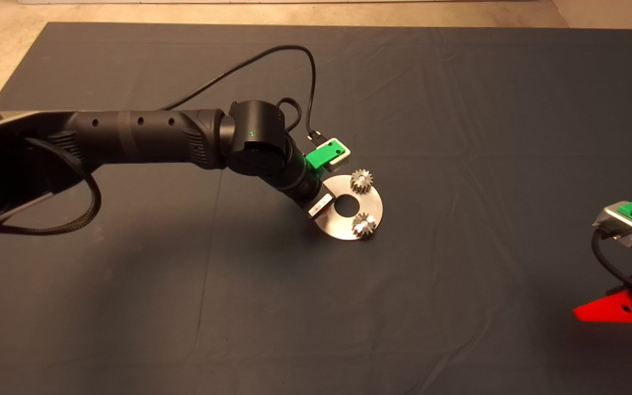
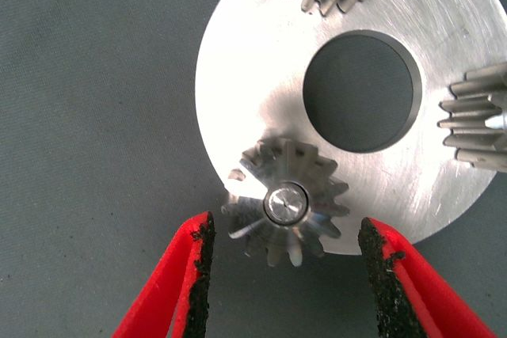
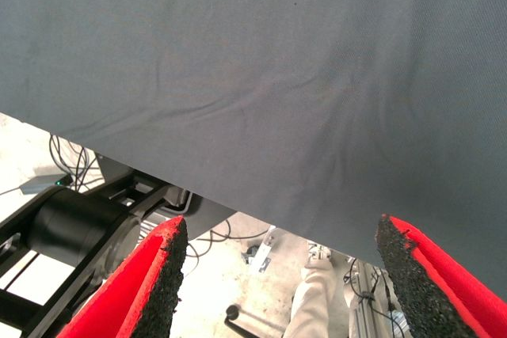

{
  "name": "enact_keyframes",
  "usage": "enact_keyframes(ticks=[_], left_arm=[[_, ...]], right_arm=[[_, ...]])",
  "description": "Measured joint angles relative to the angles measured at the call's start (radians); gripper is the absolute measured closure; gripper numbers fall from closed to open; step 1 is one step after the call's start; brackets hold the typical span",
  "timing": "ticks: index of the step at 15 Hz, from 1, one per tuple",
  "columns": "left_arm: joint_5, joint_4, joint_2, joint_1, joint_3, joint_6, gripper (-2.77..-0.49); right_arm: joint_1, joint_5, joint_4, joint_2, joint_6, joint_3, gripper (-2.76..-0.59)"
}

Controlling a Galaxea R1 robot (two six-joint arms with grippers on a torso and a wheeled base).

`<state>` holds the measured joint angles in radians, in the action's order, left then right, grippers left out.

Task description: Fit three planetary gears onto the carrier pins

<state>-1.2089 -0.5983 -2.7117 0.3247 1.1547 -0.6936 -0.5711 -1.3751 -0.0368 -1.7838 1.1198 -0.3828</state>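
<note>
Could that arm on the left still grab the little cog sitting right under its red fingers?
Probably yes. The left gripper is open, one finger each side of the gear, which sits on a pin at the disc's edge. Nothing lies between.

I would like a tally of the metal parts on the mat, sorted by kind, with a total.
Planetary gears: 3, one under the left gripper with its pin tip showing in the centre hole, two more on the disc
Silver carrier disc: 1
Total: 4 parts
</note>
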Motion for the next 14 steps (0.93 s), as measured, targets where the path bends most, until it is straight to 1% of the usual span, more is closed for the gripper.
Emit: enact_keyframes(ticks=[1,2,3,4,5,6,7,8,9,10,11,12,13,14], left_arm=[[-0.01,0.0,0.0,0.0,-0.012,0.0,-1.19],[-0.031,0.001,0.004,0.001,-0.034,-0.003,-1.19],[-0.067,0.005,0.014,0.006,-0.061,-0.015,-1.19],[-0.119,0.009,0.031,0.018,-0.099,-0.036,-1.19],[-0.167,0.012,0.061,0.037,-0.147,-0.072,-1.19],[-0.201,0.013,0.101,0.057,-0.206,-0.121,-1.19],[-0.222,0.019,0.148,0.075,-0.286,-0.176,-1.19],[-0.234,0.027,0.203,0.089,-0.387,-0.239,-1.19],[-0.24,0.044,0.265,0.095,-0.495,-0.307,-1.19],[-0.244,0.06,0.331,0.099,-0.601,-0.382,-1.19],[-0.251,0.073,0.395,0.106,-0.683,-0.449,-1.19],[-0.254,0.08,0.455,0.117,-0.743,-0.523,-1.19],[-0.258,0.083,0.509,0.126,-0.784,-0.594,-1.19],[-0.262,0.088,0.547,0.131,-0.807,-0.654,-1.19]], right_arm=[[0.0,0.0,0.0,0.0,0.0,0.0,-1.76],[0.0,0.007,0.0,0.0,0.0,0.0,-1.76],[0.0,0.018,0.0,0.0,0.0,0.0,-1.76],[0.0,0.034,0.0,0.0,0.0,0.0,-1.76],[0.0,0.055,0.0,0.0,0.0,0.001,-1.76],[0.0,0.081,0.0,0.0,0.0,0.001,-1.76],[0.0,0.104,0.0,0.0,0.0,0.003,-1.76],[0.0,0.108,-0.01,-0.001,0.0,0.005,-1.76],[0.0,0.107,-0.028,-0.003,0.0,0.008,-1.76],[0.0,0.104,-0.039,-0.004,0.0,0.011,-1.76],[0.005,0.107,-0.042,-0.005,0.0,0.013,-1.76],[0.018,0.124,-0.042,-0.006,0.0,0.015,-1.76],[0.026,0.141,-0.043,-0.005,0.0,0.019,-1.76],[0.03,0.15,-0.045,0.007,0.0,0.022,-1.76]])
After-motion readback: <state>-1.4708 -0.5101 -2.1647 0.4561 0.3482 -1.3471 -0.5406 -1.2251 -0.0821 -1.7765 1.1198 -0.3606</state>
